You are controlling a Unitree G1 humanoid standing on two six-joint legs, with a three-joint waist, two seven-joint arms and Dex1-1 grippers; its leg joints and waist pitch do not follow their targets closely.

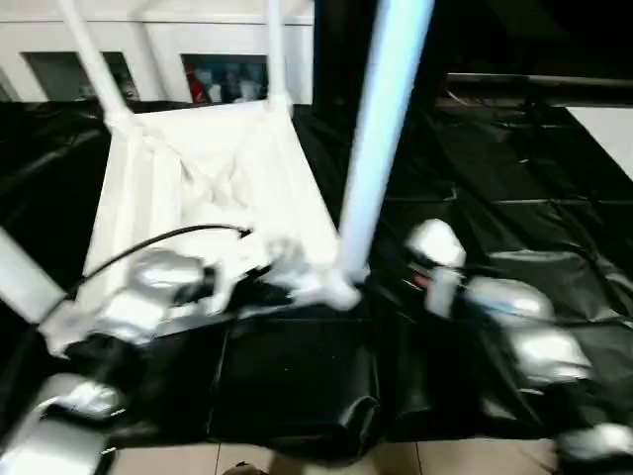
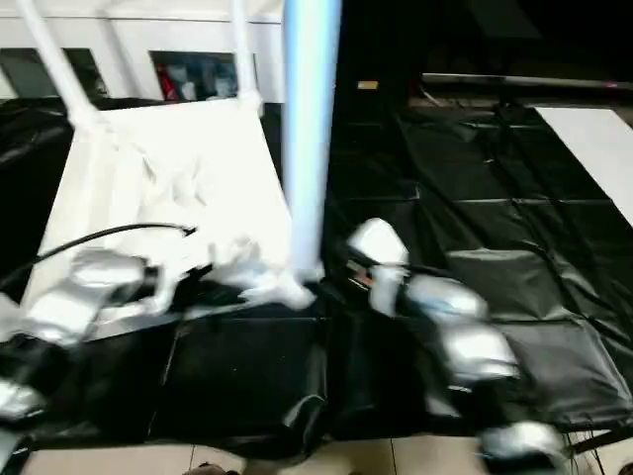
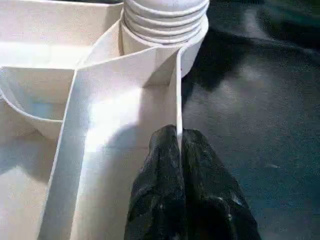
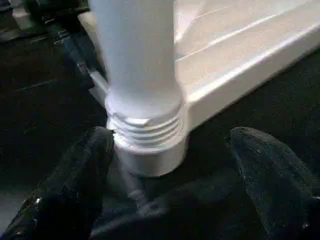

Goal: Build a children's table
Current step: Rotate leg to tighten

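Note:
The children's table lies upside down on black sheeting, its white ribbed top (image 1: 198, 188) facing up. Two legs (image 1: 94, 59) stand in the far corners and one (image 1: 20, 272) at the near left. The near right leg (image 1: 381, 129) stands in its corner socket (image 4: 150, 150), where screw threads show. My left gripper (image 3: 179, 132) is shut on the top's thin edge wall (image 3: 177, 90), just beside that socket. My right gripper (image 4: 172, 137) is open, with one finger (image 4: 95, 155) close against the threaded collar and the other finger (image 4: 265, 165) well off it.
Black sheeting (image 1: 495, 178) covers the work area and ends at a light floor (image 1: 326, 460) in front. A white cabinet with glass doors (image 1: 223, 74) stands behind the table. A dark bar (image 1: 534, 89) and a white panel (image 1: 608, 129) are at the far right.

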